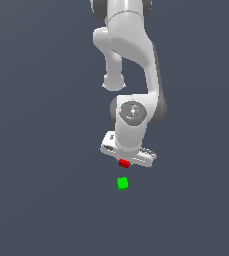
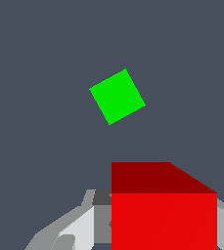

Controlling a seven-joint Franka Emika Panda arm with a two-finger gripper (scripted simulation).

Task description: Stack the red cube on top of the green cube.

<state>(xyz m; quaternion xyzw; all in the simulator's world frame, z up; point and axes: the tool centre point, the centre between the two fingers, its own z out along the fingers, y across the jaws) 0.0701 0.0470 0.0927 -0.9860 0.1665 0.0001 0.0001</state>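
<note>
The red cube (image 1: 124, 163) sits right under the white gripper (image 1: 124, 164), held between its fingers above the floor. In the wrist view the red cube (image 2: 163, 210) fills the space between the grey fingers (image 2: 77, 227). The green cube (image 1: 122, 183) lies on the dark floor a little below the red cube in the exterior view, apart from it. In the wrist view the green cube (image 2: 117, 96) lies alone on the floor, turned at an angle, beyond the red cube. The fingertips are hidden by the cube and the hand.
The white arm (image 1: 131, 60) reaches down from the top of the exterior view. A plain dark grey floor (image 1: 41, 150) surrounds the cubes.
</note>
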